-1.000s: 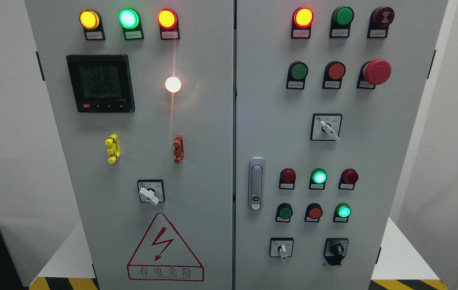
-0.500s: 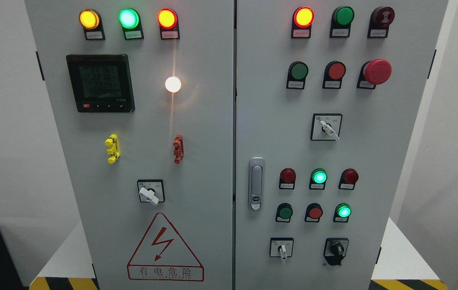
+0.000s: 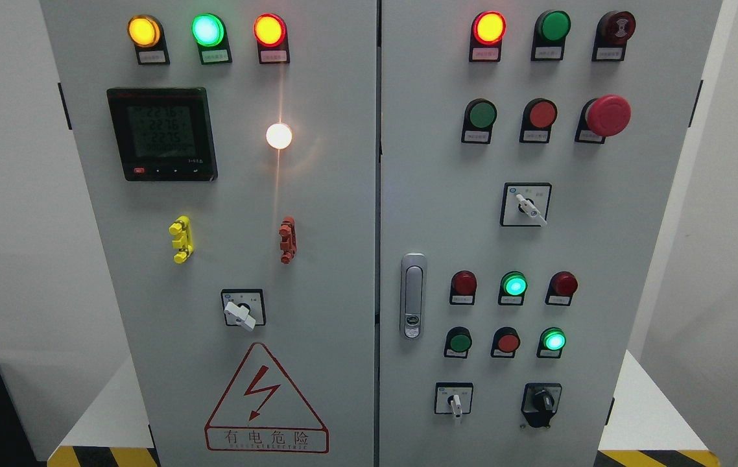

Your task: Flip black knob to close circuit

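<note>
A black rotary knob [image 3: 543,401] sits at the lower right of the grey cabinet's right door [image 3: 602,259], on a black plate. Its pointer tilts slightly to the upper left. Neither of my hands nor arms shows in the head view.
The doors carry lit and unlit lamps, push buttons, a red mushroom stop button [image 3: 607,115], white selector switches [image 3: 529,207] [image 3: 454,403] [image 3: 240,314], a door handle [image 3: 413,295], a meter display [image 3: 163,133] and a red hazard triangle [image 3: 266,402]. White walls flank the cabinet.
</note>
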